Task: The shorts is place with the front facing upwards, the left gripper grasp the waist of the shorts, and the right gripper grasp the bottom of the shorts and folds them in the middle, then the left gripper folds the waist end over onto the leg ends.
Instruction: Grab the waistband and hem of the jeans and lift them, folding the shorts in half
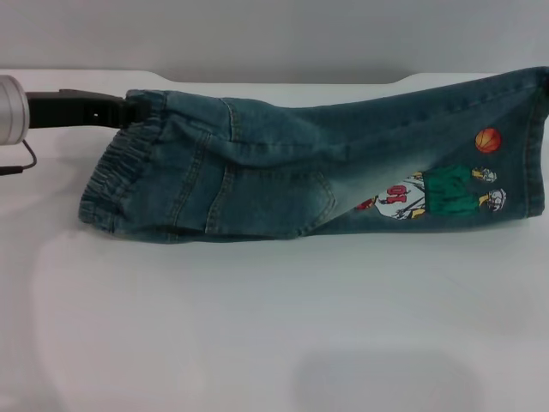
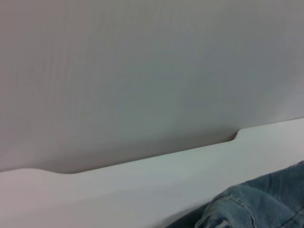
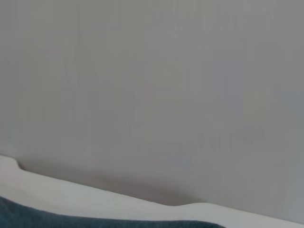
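Observation:
The blue denim shorts (image 1: 283,163) are held up folded lengthwise over the white table (image 1: 257,326), back side showing. The cartoon patch (image 1: 437,193) and orange ball (image 1: 487,139) sit near the right end. The waist of the shorts (image 1: 116,176) is at the left, and my left gripper (image 1: 129,110) is shut on its far corner. The bottom of the shorts (image 1: 539,146) reaches the head view's right edge. There only a dark tip of my right gripper (image 1: 545,79) shows at the far hem corner. Denim folds (image 2: 256,204) appear in the left wrist view. A dark denim strip (image 3: 71,221) appears in the right wrist view.
The table's rear edge has a stepped notch (image 1: 403,79) in front of a plain grey wall (image 1: 257,34). The left arm's silver wrist (image 1: 10,107) sits at the far left, with a thin cable (image 1: 26,159) hanging below it. Bare tabletop stretches in front of the shorts.

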You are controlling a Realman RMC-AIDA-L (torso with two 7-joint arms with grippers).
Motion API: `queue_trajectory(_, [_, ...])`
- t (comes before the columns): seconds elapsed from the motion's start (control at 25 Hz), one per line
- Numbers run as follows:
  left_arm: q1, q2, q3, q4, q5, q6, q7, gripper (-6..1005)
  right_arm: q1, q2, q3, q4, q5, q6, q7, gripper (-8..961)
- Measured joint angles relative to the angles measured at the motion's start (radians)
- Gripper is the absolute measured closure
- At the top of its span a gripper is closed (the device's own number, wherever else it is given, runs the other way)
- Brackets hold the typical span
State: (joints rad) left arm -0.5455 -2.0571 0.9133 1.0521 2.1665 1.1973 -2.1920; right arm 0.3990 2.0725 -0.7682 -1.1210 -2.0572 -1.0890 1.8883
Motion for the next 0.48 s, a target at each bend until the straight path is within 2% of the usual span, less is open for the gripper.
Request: queue_trajectory(0.48, [-0.003, 0.000, 0.010, -0.014, -0.017, -0.049, -0.001, 898, 0.032, -0.002, -0.002, 0.084, 0.000, 0.100, -0.013, 889])
